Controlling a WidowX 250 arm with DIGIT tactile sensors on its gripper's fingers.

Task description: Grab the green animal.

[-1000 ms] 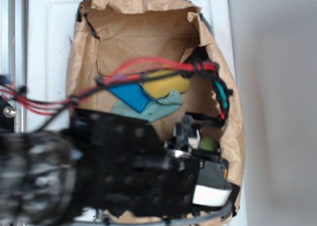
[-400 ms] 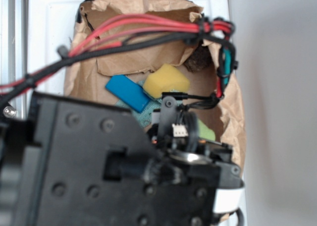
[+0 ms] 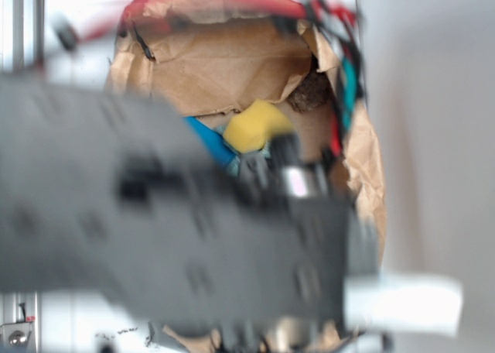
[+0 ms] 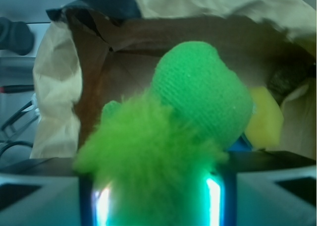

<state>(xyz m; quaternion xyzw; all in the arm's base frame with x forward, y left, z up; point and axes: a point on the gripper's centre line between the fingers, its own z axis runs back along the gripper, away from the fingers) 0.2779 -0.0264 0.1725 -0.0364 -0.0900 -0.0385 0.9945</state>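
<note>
Your gripper point(image 4: 157, 198) is clamped on the green animal point(image 4: 183, 122), one on each side of its fuzzy body, and the toy fills the wrist view with its knitted round head up top. Behind it you've got one brown paper bag point(image 4: 54, 87) gaping open and one yellow sponge point(image 4: 265, 117) at the right. From the exterior view your arm point(image 3: 178, 237) is a grey blur across the bag; one blue block point(image 3: 210, 140) peeks beside the sponge.
</note>
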